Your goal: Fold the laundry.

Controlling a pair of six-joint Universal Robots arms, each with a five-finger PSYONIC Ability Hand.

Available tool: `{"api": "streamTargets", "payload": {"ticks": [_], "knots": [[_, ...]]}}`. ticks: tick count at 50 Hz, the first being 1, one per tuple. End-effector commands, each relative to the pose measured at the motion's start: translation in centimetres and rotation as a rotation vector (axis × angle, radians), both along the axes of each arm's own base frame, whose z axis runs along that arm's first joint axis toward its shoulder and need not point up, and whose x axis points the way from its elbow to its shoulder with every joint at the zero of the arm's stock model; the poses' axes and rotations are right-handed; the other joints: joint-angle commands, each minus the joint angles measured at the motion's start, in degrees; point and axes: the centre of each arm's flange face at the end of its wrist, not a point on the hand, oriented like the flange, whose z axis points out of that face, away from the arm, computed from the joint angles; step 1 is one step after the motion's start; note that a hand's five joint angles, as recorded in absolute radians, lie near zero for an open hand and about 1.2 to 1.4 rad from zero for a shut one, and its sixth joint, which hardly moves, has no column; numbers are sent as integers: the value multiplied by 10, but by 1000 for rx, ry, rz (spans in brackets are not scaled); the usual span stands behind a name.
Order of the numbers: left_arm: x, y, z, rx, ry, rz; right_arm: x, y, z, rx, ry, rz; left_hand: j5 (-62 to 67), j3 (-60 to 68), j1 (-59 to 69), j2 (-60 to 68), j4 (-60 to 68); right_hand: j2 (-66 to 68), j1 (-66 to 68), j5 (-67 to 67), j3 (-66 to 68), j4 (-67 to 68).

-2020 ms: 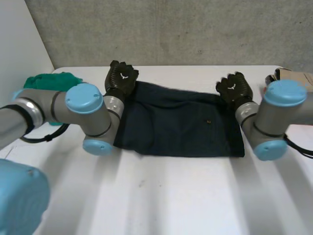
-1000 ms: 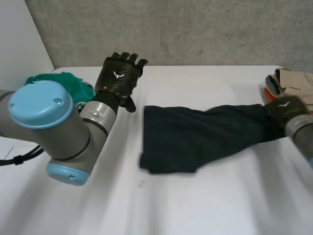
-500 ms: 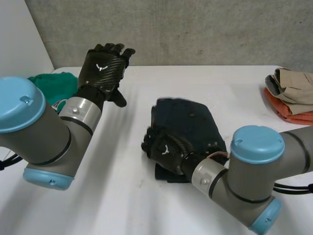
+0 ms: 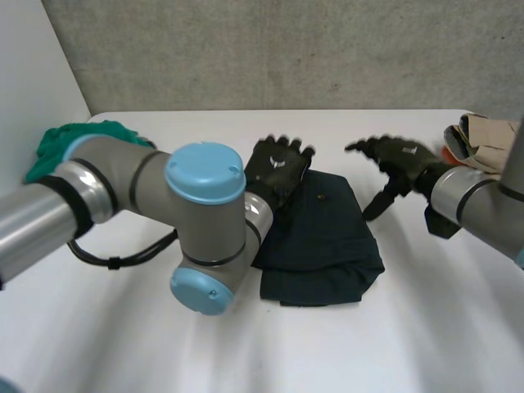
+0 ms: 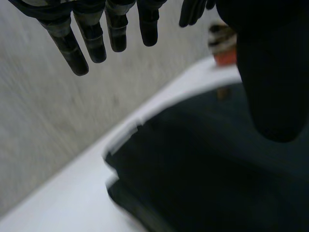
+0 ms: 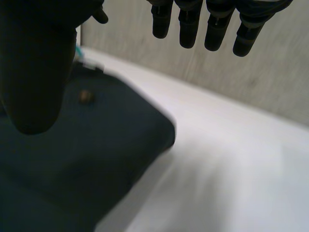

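Green cloth (image 4: 57,141) heaped at nine o'clock, tan-and-orange pile (image 4: 485,131) at three, partly behind the right arm. Folded dark garment (image 4: 327,237) at centre, its nine o'clock edge hidden by the left arm (image 4: 205,237). Left hand (image 4: 278,170) over its eleven o'clock corner, fingers straight, contact unclear. Right hand (image 4: 401,160) spread wide at its two o'clock, holding nothing.

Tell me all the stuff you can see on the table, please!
dark cloth: one, dark blue, folded, middle of the table
green cloth: one, green, bunched, far left of the table
clothes pile: one, tan with a bit of orange, far right edge
table: one, white
wall: one, grey, behind the table
left hand: black, open, over the dark cloth's far left corner
right hand: black, open, fingers spread, just right of the dark cloth
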Motion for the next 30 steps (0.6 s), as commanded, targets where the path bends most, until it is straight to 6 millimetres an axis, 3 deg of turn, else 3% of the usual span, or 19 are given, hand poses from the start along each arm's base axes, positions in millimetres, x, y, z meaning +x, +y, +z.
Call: {"api": "streamTargets", "payload": {"ticks": [1, 7, 11, 14, 16, 18, 22, 23, 24, 26, 30], "knots": [[14, 0, -36, 116, -156, 60, 14, 0, -50, 122, 102, 67, -11, -5, 7, -2, 1, -22, -28, -25, -19, -20], [23, 3, -51, 182, -241, 61, 15, 0, -72, 129, 191, 62, -2, 3, 15, 6, 10, -22, -28, -25, -19, -20], [27, -1, -49, 190, -248, 73, 14, 0, -65, 62, 274, 57, -1, 5, 17, 8, 11, -22, -28, -25, -19, -20], [26, -1, -38, 176, -230, 73, 10, 0, -45, -30, 329, 47, 3, 9, 21, 11, 15, -22, -28, -25, -19, -20], [26, 0, -16, 140, -192, 70, 9, 2, -26, -111, 333, 41, 1, 7, 19, 9, 13, -22, -28, -25, -19, -20], [28, 1, 20, 87, -129, 74, 7, 6, -17, -162, 337, 38, -9, -3, 9, -1, 3, -22, -28, -25, -19, -20], [30, 12, 77, -4, -27, 22, 5, 24, 15, -309, 314, 23, -13, -7, 5, -4, -1, -22, -28, -25, -19, -20], [31, 13, 86, -21, -7, 6, 5, 39, 23, -353, 309, 28, -13, -7, 5, -4, -1, -22, -28, -25, -19, -20], [31, 17, 103, -47, 29, -34, 4, 47, 22, -361, 310, 33, -9, -3, 9, -1, 3, -22, -28, -25, -19, -20], [29, 23, 114, -61, 60, -84, 4, 61, 19, -364, 312, 50, -4, 2, 14, 4, 8, -22, -28, -25, -19, -20], [24, 37, 130, -53, 119, -234, 7, 99, -15, -308, 324, 119, 1, 7, 19, 9, 13, -22, -28, -25, -19, -20]]}}
